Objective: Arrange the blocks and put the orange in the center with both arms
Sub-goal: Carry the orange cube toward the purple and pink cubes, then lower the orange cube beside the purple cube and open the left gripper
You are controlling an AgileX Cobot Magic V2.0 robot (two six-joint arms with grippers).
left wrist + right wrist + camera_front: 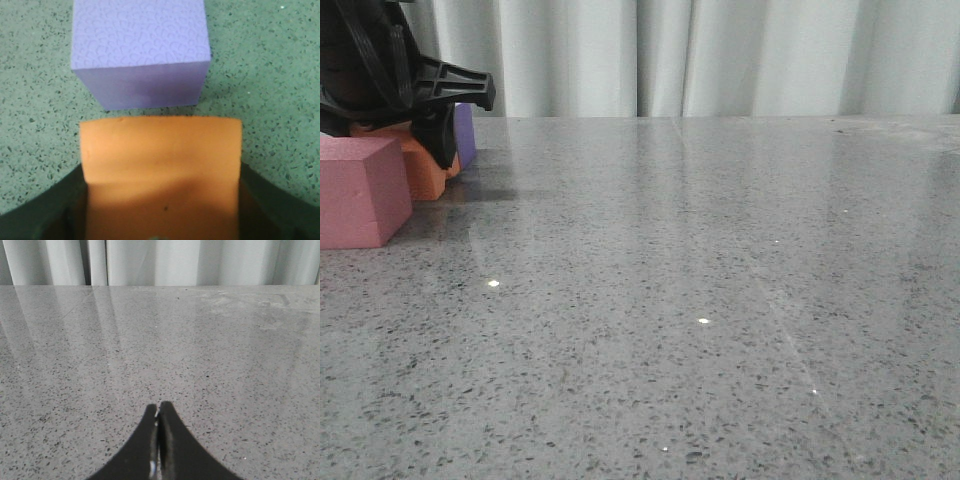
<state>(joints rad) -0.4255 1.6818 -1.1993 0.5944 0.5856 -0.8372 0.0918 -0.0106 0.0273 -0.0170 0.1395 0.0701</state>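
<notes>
- The table (720, 300) is grey stone with tiny dark specks; it is smooth and shiny
- Small bright spots of light sit on it
- Pale curtains (720, 55) hang behind it

Left gripper (432, 125) straddles orange cube (425, 172) between pink cube (360, 190) and purple cube (466, 135).

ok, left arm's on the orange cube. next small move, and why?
Probably let go of the orange cube. The left gripper has fingers on both its sides, and it sits between the purple cube and pink cube, so it's already in the center.
</notes>
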